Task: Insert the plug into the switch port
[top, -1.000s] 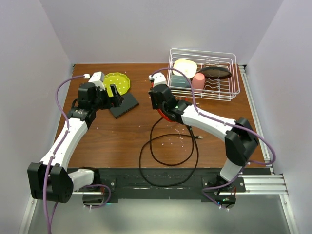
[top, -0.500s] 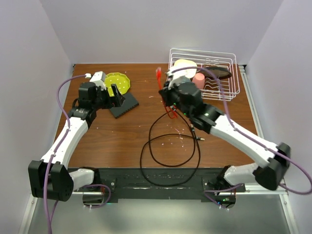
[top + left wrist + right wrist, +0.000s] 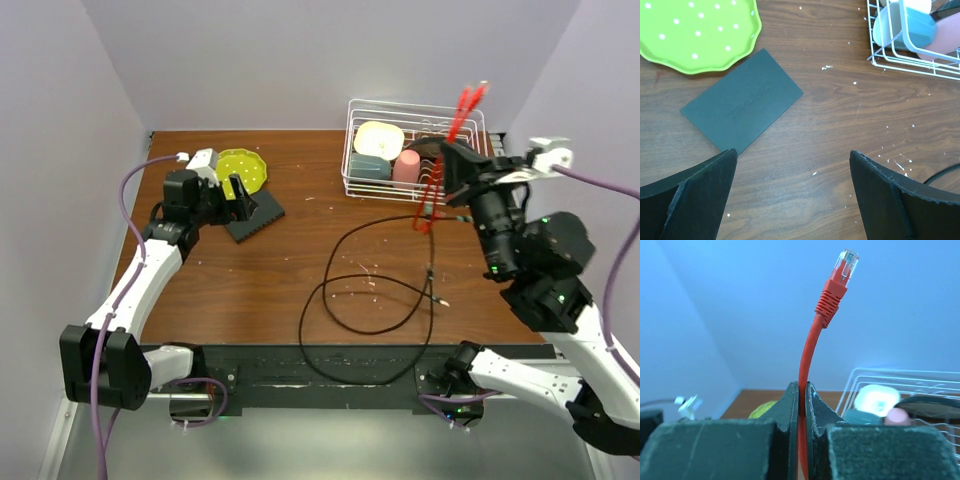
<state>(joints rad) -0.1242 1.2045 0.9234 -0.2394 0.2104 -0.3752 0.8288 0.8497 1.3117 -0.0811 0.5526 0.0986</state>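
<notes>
Brown tabletop (image 3: 290, 250): R gripper (image 3: 802, 392) (up high) pinches red cable (image 3: 808, 347).

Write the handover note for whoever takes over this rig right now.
Left tool: open, empty, hovering by the black switch, which lies flat beside the yellow-green plate.
Right tool: shut on the red cable some way below its plug, raised high on the right near the dish rack, plug pointing up.
Done: plug end is picked up.
Left: carry it across to the switch, line it up, push it in. Nothing is inserted yet.
</notes>
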